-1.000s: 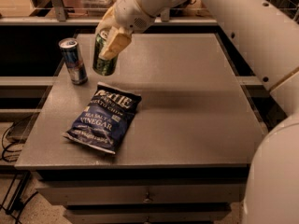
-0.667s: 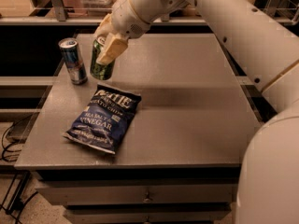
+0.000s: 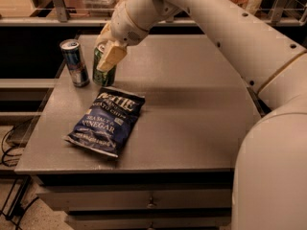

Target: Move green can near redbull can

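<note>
Now | pincer [image 3: 106,61] opening around green can [image 3: 101,76] | green can just beside redbull can [image 3: 75,63]

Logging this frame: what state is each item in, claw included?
claw: opening around the green can, at the back left of the table.
green can: upright, being released, close beside the redbull can.
redbull can: upright on the table, free.
chip bag: lying flat, label up, in front of both cans.
drawer: shut.
</note>
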You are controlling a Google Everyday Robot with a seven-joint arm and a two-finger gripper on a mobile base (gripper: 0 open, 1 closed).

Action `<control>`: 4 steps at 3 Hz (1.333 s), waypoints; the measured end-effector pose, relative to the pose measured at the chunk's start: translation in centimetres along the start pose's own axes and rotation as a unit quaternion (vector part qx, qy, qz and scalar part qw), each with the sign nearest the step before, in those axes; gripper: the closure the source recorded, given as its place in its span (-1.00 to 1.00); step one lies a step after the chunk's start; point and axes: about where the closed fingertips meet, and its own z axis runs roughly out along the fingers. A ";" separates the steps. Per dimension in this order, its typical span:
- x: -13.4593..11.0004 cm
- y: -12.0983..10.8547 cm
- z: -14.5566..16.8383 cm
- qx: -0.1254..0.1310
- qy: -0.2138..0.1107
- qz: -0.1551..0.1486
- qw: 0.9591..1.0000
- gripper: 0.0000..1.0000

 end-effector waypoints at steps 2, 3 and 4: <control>0.8 -0.3 1.0 -0.001 0.027 0.003 1.000 -0.76; -0.3 0.0 1.5 -0.003 0.001 -0.001 1.000 -1.00; -0.3 0.0 1.5 -0.003 0.000 -0.001 1.000 -1.00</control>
